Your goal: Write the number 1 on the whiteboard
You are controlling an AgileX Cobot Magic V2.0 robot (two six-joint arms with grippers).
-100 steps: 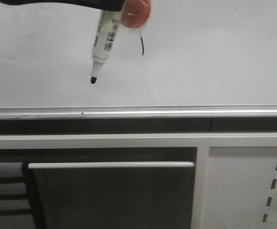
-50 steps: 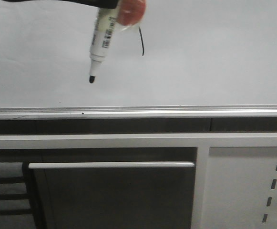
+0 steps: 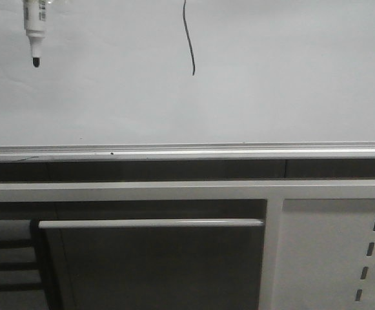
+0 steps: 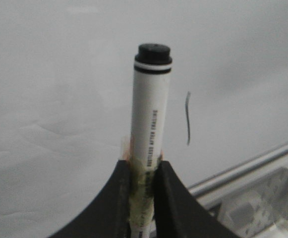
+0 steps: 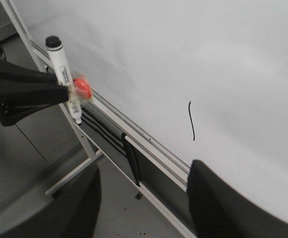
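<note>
No containers in any view.

Your left gripper (image 4: 143,176) has its jaws clamped on the marker (image 4: 150,116), gripping a taped section of the barrel; the butt end with its black cap points toward the wrist camera. From the right wrist view the same gripper (image 5: 59,91) holds the marker (image 5: 62,69) off the whiteboard (image 5: 193,44), in front of the rail, with an orange blob (image 5: 82,88) at the grip. In the front view only the marker's lower part (image 3: 34,29) shows at upper left, tip down, apart from the stroke.

The number 1 (image 3: 189,39) is on the whiteboard (image 3: 271,77), centre-left: a thin, slightly wavy black vertical line, its top cut off by the frame edge. Full stroke (image 5: 191,120) visible from the right wrist.

Silver rail (image 3: 239,152) runs along the board's lower edge. Below it, a dark cabinet with a handle bar (image 3: 148,223), and a perforated white panel (image 3: 335,258) at right.

Your right gripper (image 5: 144,208) shows only two dark, blurred fingers, set apart, holding nothing.
</note>
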